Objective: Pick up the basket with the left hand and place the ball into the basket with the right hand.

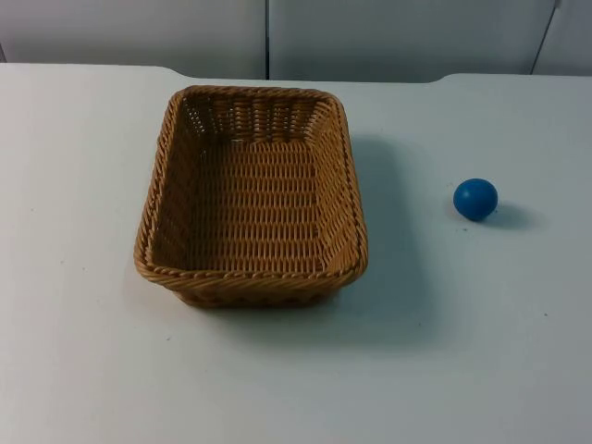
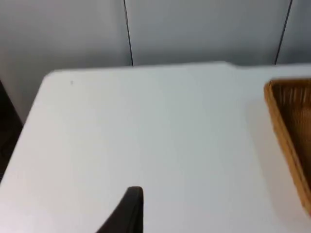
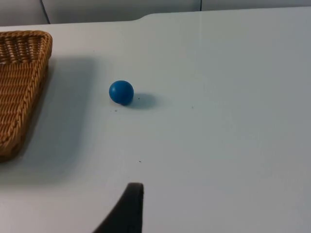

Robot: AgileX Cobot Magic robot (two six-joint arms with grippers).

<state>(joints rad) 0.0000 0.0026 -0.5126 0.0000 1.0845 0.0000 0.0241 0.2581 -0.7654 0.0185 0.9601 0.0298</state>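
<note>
Worktop [image 1: 83, 370] comes first, white and bare along the near edge in the top view. A little further back stands the basket [image 1: 252, 197], a brown woven rectangular one, sitting flat on the worktop with its open side up and nothing inside it; its near rim faces us and its far rim lies close to the back edge of the worktop. Off to the basket's right, well apart from it, rests the ball [image 1: 475, 199], small and blue, sitting on the worktop with a soft shadow beside it. Behind everything runs the grey wall [image 1: 388, 37], where the worktop ends.

Over to the left wrist view: the left gripper [image 2: 127, 213] hangs above bare worktop, one black fingertip visible, nothing held that I can see, and whether the fingers are released or clenched I cannot tell. Beyond it the edge of the basket's rim [image 2: 286, 141] comes into view, apart from the gripper, with the wall further back.

Now the right wrist view: the right gripper [image 3: 127, 211] hangs above the worktop too, one black fingertip showing, and again I cannot tell how the fingers stand. Ahead of it sits the ball [image 3: 121, 92], clear of the gripper, with the basket's corner [image 3: 22, 82] off to one side and the wall beyond.
</note>
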